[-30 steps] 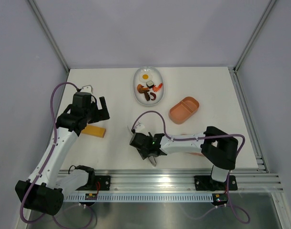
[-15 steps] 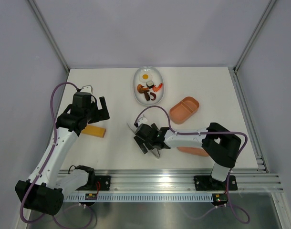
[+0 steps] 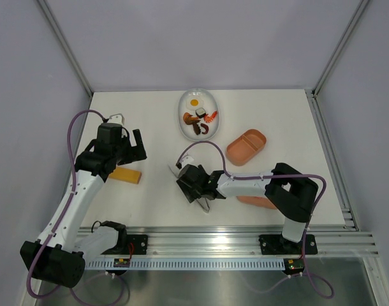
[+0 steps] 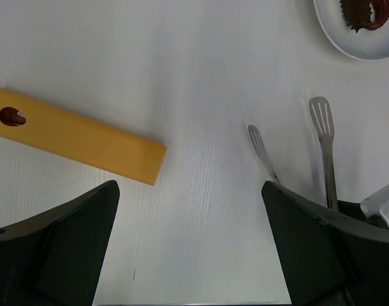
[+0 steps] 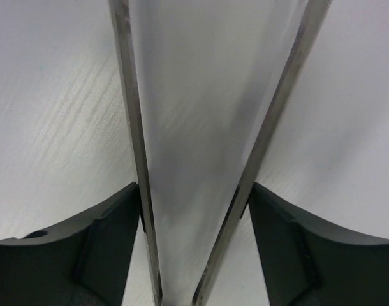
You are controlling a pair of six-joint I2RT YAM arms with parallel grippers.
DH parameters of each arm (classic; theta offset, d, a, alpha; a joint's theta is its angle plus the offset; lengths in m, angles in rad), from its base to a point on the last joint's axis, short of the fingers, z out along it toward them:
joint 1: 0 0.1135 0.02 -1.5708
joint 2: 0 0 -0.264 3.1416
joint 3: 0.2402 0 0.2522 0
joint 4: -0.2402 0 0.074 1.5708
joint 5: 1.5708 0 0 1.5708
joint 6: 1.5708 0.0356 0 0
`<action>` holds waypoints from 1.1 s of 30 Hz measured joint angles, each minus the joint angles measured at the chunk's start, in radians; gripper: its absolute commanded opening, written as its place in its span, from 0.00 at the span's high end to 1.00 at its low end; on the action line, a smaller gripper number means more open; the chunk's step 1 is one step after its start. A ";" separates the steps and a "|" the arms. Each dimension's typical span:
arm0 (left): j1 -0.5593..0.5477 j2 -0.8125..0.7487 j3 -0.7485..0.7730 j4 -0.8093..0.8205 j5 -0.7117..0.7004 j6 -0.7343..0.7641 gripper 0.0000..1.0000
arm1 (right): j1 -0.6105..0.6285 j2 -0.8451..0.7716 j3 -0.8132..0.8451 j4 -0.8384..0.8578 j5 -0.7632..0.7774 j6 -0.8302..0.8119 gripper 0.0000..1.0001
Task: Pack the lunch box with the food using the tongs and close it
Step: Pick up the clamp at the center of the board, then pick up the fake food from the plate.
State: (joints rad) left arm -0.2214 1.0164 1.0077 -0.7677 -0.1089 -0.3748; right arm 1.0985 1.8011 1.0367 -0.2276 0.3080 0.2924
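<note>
The silver tongs [image 3: 176,171] lie low over the table centre, their two arms [image 5: 134,127] running between my right gripper's fingers [image 5: 105,242] and pressed against both pads. My right gripper [image 3: 196,185] is shut on the tongs near their joined end. The tongs' flat tips [image 4: 321,118] point toward the white dish. The pink lunch box [image 3: 247,146] stands open to the right. Its flat lid [image 3: 258,201] lies partly hidden under the right arm. The food [image 3: 199,118] sits on the white dish [image 3: 185,102]. My left gripper [image 3: 136,145] hangs open over bare table [image 4: 189,191].
A yellow-orange block [image 3: 127,174] with a hole lies below the left gripper [image 4: 80,137]. The dish rim [image 4: 347,44] shows at the far right of the left wrist view. Metal rails run along the table's front and right edges.
My right gripper has shifted a little away from the front edge and to the left, the tongs moving with it. The left arm has not moved.
</note>
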 measured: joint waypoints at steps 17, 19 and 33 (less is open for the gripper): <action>0.000 0.027 0.036 0.003 -0.001 0.000 0.01 | -0.170 -0.160 0.271 -0.341 -0.058 -0.061 0.64; 0.000 0.027 0.042 0.007 -0.001 -0.001 0.01 | -0.219 -0.177 0.360 -0.396 -0.067 -0.071 0.64; 0.000 0.027 0.045 0.013 0.000 -0.015 0.01 | -0.470 0.009 0.871 -0.729 -0.169 -0.076 0.60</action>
State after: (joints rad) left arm -0.2214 1.0431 1.0527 -0.7551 -0.1089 -0.3901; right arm 0.6285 1.8099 1.9076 -0.9569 0.1394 0.2161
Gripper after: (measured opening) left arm 0.988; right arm 0.385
